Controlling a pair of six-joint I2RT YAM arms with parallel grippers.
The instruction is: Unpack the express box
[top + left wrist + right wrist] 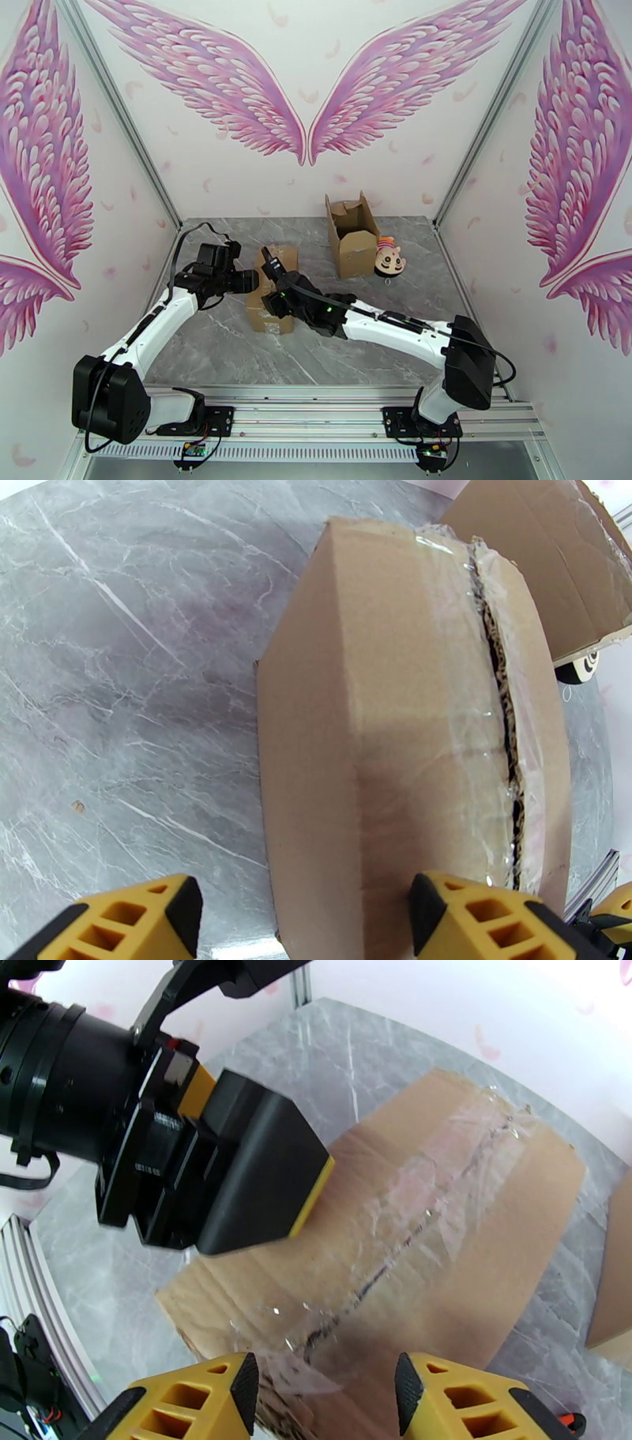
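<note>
As my spread right fingers (197, 1402) hover over slit seam (379, 1272) of express box (505, 1197), left fingers (134, 922) spread alongside, I reckon flap-prying next.

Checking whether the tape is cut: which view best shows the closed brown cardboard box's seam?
Left wrist view: the clear-taped seam gapes dark and ragged, close up. The right wrist view shows it as a thin line under wrinkled tape. From the top camera, arms cover most of the brown cardboard box.
</note>
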